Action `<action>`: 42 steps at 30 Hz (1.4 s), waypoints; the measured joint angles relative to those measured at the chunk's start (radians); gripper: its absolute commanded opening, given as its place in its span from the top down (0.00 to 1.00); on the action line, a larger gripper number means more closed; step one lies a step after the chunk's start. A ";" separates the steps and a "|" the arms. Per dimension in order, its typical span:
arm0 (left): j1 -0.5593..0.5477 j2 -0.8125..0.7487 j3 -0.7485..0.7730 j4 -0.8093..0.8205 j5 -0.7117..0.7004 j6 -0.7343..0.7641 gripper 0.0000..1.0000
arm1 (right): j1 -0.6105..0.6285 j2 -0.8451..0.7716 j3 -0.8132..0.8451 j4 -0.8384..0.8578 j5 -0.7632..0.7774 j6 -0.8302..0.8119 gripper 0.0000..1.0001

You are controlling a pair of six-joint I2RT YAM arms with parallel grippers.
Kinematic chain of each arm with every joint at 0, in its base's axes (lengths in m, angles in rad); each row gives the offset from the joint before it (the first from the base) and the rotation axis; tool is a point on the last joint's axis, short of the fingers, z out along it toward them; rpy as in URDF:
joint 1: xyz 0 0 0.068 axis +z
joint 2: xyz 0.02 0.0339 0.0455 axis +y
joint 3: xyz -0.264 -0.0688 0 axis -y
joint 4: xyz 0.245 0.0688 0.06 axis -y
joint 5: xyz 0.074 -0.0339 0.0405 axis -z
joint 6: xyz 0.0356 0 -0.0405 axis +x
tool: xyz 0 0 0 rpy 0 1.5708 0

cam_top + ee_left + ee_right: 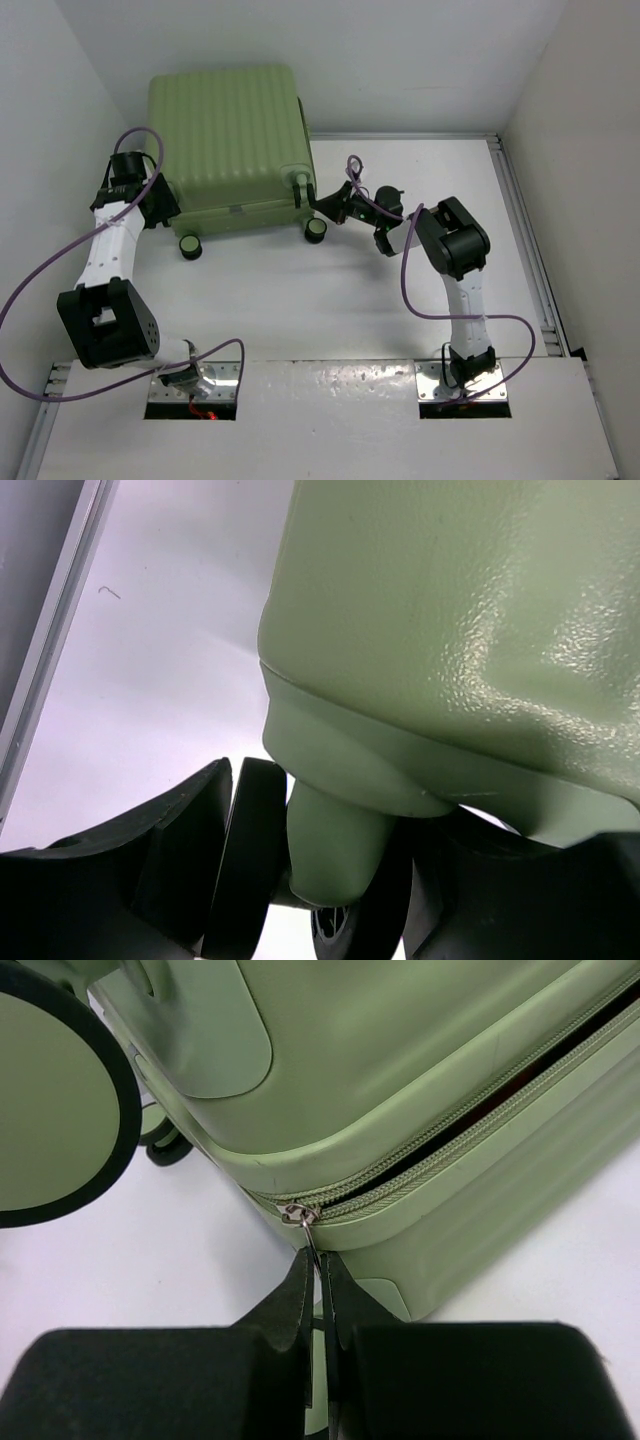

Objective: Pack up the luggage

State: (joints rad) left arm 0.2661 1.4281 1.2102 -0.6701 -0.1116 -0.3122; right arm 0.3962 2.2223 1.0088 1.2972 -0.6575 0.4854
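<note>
The luggage [226,140] lies flat on its broad side at the far left of the tabletop [330,300], with its far edge toward the back wall [350,60] and its wheeled end facing the arms. The ribbed shell faces up. Two of its wheels show on the near side: the left wheel [190,246] and the right wheel [315,229], both down by the tabletop.

The left claw [165,208] is at the luggage's near left corner, above the left wheel. In the left wrist view its dark fingers [150,880] stand apart, with an upper wheel [255,860] and its green leg [335,850] between them. Both fingers lie close against that wheel assembly, so the claw looks clamped on it (how hard it presses cannot be told). The rounded green corner of the shell fills the upper right of that view.

The right claw [322,203] reaches in from the right to the near right corner. In the right wrist view this claw [322,1280] is drawn together on the thin metal pull [312,1245], which hangs from the slider [295,1213] right at the curve of the corner. To the right of the slider the zip [450,1145] is parted, with a dark gap between its two rows of teeth running up toward the edge of the view. A large green-faced, black-rimmed wheel [50,1120] sits at the upper left of the same view.

A purple cable [50,270] loops along the left arm, and another follows the right arm.
</note>
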 measured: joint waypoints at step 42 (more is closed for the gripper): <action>0.010 0.025 -0.011 0.021 0.022 0.036 1.00 | -0.151 0.062 0.232 -0.011 0.111 -0.118 0.74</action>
State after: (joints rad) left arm 0.2760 1.4532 1.1995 -0.6487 -0.0895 -0.2764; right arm 0.2455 2.2845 1.2404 1.2861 -0.5465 0.3672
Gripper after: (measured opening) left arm 0.631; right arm 0.147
